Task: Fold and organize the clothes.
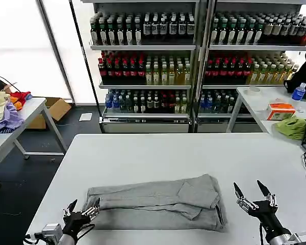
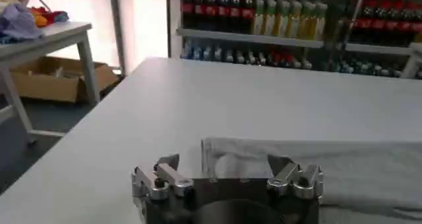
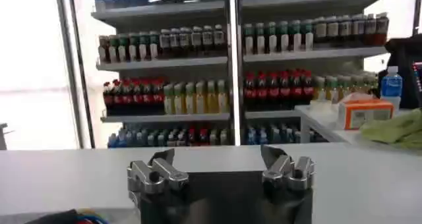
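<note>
**Shirt folded into a band, right gripper clear of it**

Shirt [image 1: 155, 203], light grey, lay in the lower centre of the head view on the white table [image 1: 158, 153], already folded into a long band. Judging by its length, a final crosswise fold remained. The left gripper [image 1: 82, 213] sat at the band's left end, fingers spread and empty; the right gripper [image 1: 255, 196] hovered lower right, also spread, apart from the cloth.

Soft, matt grey cloth shirt [image 1: 158, 203] lies creased on a smooth, matt white table [image 1: 158, 153].
</note>
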`<action>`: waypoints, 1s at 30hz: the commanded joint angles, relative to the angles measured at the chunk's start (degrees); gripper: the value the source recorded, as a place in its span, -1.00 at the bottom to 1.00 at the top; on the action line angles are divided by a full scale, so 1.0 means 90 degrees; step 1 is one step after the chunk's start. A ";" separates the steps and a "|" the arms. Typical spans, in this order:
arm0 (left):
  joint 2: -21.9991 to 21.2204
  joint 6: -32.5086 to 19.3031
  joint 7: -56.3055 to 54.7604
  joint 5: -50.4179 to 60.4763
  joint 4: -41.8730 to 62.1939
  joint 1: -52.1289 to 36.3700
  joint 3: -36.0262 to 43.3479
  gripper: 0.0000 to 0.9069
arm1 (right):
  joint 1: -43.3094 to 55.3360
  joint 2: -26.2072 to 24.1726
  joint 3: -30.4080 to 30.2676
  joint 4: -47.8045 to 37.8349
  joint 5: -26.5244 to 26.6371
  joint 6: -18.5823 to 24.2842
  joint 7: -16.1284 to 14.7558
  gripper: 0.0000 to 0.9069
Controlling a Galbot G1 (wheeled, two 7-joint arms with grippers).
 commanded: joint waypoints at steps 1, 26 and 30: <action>-0.0472 -0.0155 -0.0453 0.0253 0.0533 -0.0097 0.0428 0.69 | -0.0214 0.0107 0.0089 -0.0094 -0.0074 0.0334 -0.0054 1.00; -0.0600 -0.0826 -0.0153 0.0539 0.0474 -0.0148 0.0385 -1.00 | -0.0286 0.0238 0.0137 0.0147 0.0089 0.0242 -0.0016 1.00; -0.0406 -0.0858 -0.0135 0.0198 0.0108 -0.0427 -0.0200 -0.98 | -0.0267 0.0201 0.0179 0.0163 0.0082 0.0208 0.0012 1.00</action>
